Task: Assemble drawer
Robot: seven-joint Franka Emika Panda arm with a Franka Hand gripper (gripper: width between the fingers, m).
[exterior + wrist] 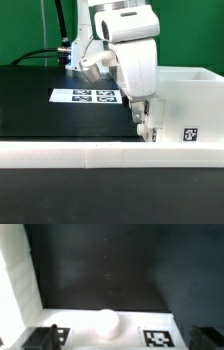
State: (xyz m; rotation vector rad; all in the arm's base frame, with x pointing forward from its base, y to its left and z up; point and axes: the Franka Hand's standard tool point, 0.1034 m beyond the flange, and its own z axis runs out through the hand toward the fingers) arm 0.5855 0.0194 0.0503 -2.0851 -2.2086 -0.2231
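Note:
My gripper (144, 127) points down at the exterior view's middle, beside the large white housing (186, 100), which carries a square tag (190, 133). In the wrist view my gripper (122, 339) is open, with one dark finger (42, 339) at each side of the frame. Between them is the front of a small white tray (130, 318) with a rounded knob (108, 323) and two square tags (155, 338). The fingers stand well apart from the knob and hold nothing. In the exterior view my arm hides only the left edge of the tray.
The long low white wall (90, 153) runs across the black table (40, 110). The marker board (88, 97) lies flat behind my arm. A white surface (14, 274) borders the dark area in the wrist view.

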